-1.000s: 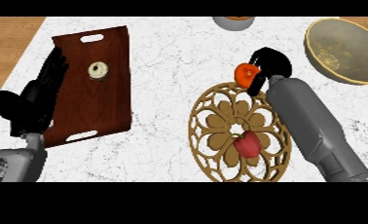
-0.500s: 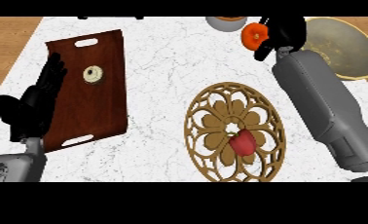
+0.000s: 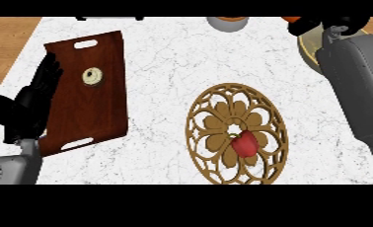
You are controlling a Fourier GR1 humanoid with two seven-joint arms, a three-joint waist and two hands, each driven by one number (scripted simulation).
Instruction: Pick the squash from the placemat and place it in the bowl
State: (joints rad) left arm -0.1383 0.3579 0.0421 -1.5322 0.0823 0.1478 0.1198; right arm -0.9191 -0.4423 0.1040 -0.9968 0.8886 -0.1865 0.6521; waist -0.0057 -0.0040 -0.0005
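right hand (image 3: 320,23), having risen from mid-tabletop, is curling round one orange squash (image 3: 293,19) above one bowl (image 3: 312,49); one placemat (image 3: 237,133) is still carrying one red pepper (image 3: 244,143).

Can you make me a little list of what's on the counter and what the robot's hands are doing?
placemat: round, brown, lacy pattern
red pepper: lying on the placemat
wooden tray: at the left, small round thing on it
bowl: top right, mostly hidden by the right arm
right hand: over the bowl, something orange peeking out beside it
left hand: open, resting beside the tray
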